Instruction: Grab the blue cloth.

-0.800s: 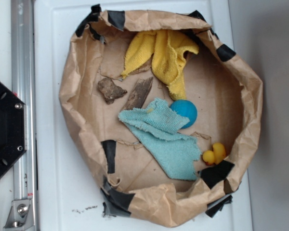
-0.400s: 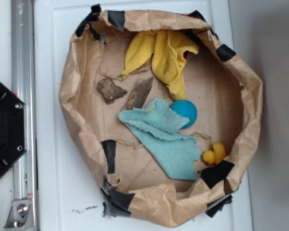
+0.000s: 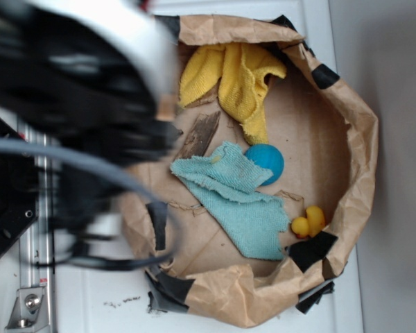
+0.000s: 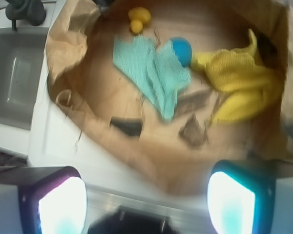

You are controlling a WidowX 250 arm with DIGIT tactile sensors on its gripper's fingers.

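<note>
Currently noted: gripper (image 4: 146, 200) spread wide, empty, poised over paper basin's near rim (image 4: 151, 168). Blue cloth (image 4: 154, 73) well ahead, long axis slanting toward blue ball (image 4: 180, 50).

Robot lab bench, white tabletop (image 3: 83, 291), aluminium rail (image 3: 35, 229) (bolted base), taped paper bin (image 3: 353, 125)

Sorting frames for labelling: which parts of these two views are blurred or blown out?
Exterior: the arm at upper left is motion-smeared, while the blue cloth stays sharp. Wrist: the whole picture is soft, and the tool fingers glare white.
</note>
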